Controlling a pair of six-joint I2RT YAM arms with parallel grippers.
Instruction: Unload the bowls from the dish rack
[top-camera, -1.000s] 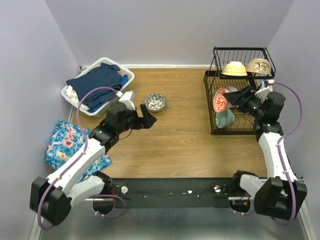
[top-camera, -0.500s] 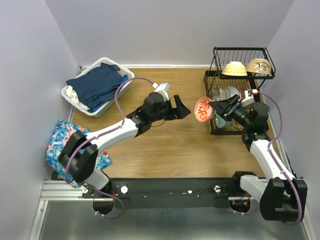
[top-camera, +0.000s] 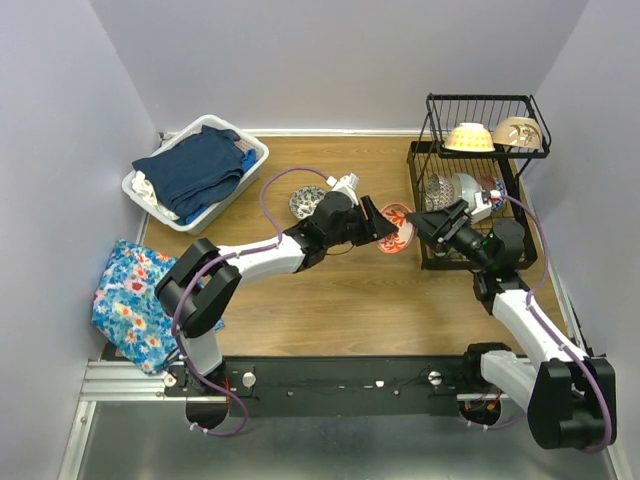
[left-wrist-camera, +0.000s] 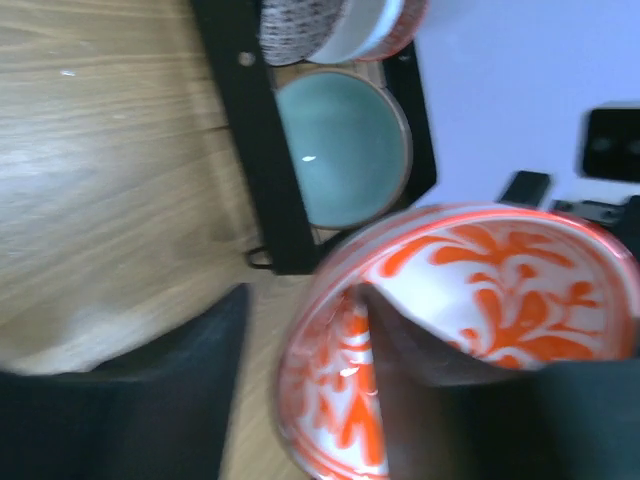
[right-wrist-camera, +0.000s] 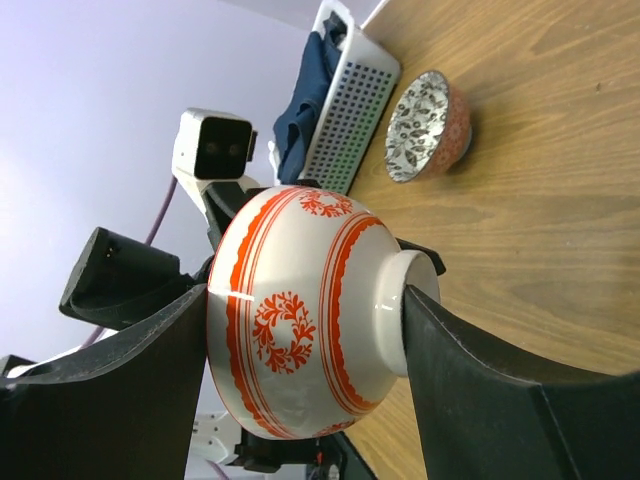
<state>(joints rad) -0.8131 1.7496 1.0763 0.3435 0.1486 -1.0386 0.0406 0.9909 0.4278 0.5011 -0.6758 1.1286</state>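
The red-orange floral bowl (top-camera: 396, 229) (right-wrist-camera: 300, 320) hangs on its side over the table, just left of the black wire dish rack (top-camera: 470, 263). My right gripper (top-camera: 424, 222) (right-wrist-camera: 305, 300) is shut on it, one finger at the rim and one on the foot. My left gripper (top-camera: 381, 225) (left-wrist-camera: 305, 300) straddles the rim of the bowl (left-wrist-camera: 480, 270): one finger (left-wrist-camera: 420, 400) lies inside, while the other (left-wrist-camera: 180, 400) stands a little clear outside. Still in the rack are a cream-yellow bowl (top-camera: 468, 137), a beige bowl (top-camera: 517, 131) and a mint green bowl (left-wrist-camera: 340, 150).
A dark patterned bowl (top-camera: 306, 202) (right-wrist-camera: 428, 125) stands on the wooden table behind my left arm. A white laundry basket (top-camera: 137, 192) of dark clothes sits at the back left. A blue floral cloth (top-camera: 135, 295) lies at the left edge.
My right gripper has carried the red-orange bowl out of the rack to the left. My left arm has swung right to meet it, and its jaws have narrowed round the rim.
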